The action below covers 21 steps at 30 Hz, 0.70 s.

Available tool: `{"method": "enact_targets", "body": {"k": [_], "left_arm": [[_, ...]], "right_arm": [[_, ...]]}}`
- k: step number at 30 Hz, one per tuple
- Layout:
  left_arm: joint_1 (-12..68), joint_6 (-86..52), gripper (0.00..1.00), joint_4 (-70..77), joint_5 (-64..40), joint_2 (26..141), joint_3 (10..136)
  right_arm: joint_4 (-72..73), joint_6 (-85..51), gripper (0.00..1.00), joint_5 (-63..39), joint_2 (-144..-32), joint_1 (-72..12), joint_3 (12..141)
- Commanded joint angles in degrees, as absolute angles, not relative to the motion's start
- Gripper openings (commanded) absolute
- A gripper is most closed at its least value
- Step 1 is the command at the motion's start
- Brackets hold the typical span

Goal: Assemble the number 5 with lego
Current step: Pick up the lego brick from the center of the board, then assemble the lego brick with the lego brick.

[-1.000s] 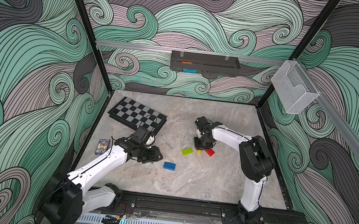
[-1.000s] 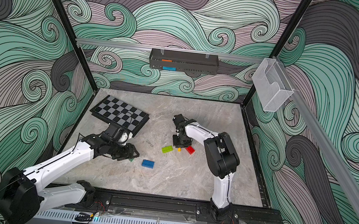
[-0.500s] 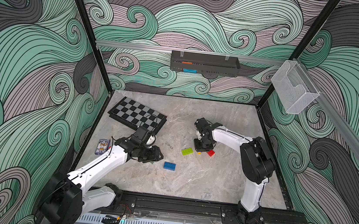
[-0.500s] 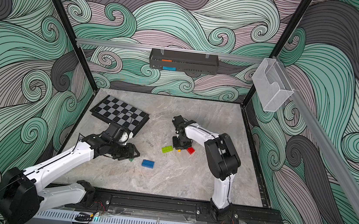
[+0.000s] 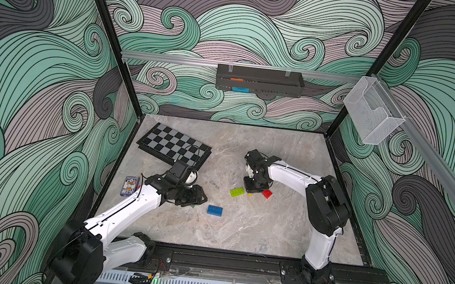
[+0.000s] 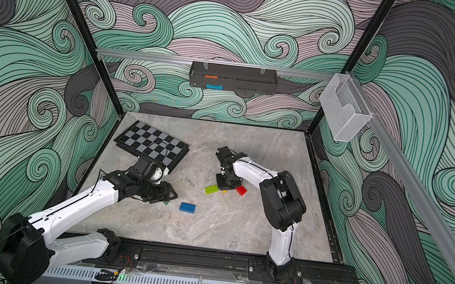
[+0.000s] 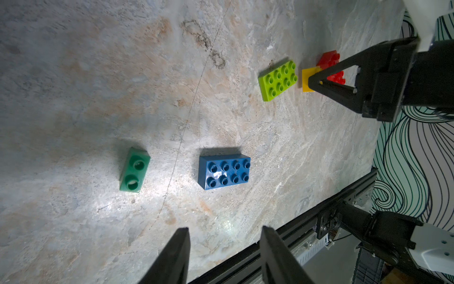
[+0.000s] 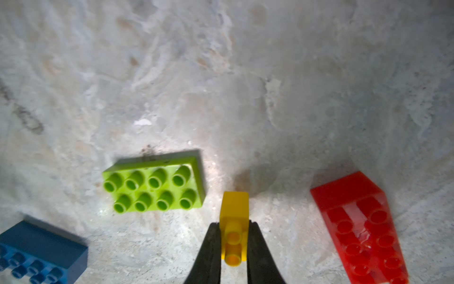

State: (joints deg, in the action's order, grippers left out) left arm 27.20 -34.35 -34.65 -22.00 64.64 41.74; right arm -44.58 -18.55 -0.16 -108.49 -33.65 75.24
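My right gripper [image 8: 234,223] is shut on a small yellow lego brick [image 8: 234,214] just above the table between a lime green brick [image 8: 153,188] and a red brick [image 8: 361,228]. In both top views the right gripper [image 5: 254,189] points straight down over that spot. A blue brick [image 7: 224,171] and a dark green brick [image 7: 134,169] lie apart in front of my left gripper [image 7: 225,228], which is open and empty, low over the table. All the bricks are single. The number 5 is out of view.
A chessboard [image 5: 174,147] lies at the back left. A blue patterned card box [image 5: 130,185] sits by the left wall. A black tray [image 5: 258,79] and a clear holder [image 5: 370,117] hang on the walls. The black front rail [image 5: 237,260] borders the table.
The right gripper has closed on the yellow brick. The left arm and the other bricks have stayed in place.
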Motion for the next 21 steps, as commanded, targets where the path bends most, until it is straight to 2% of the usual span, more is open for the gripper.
{"method": "enact_targets", "body": {"k": [1, 21], "left_arm": [[28.0, -34.7, 0.50, -33.8, -23.1, 64.1, 41.9], [30.3, -32.8, 0.50, -32.5, -26.4, 63.1, 43.0]], "right_arm": [[-45.7, -16.6, 0.14, -2.0, -106.5, -35.4, 77.4], [-48.6, -12.5, 0.12, -0.9, -112.7, -36.4, 84.2]]}}
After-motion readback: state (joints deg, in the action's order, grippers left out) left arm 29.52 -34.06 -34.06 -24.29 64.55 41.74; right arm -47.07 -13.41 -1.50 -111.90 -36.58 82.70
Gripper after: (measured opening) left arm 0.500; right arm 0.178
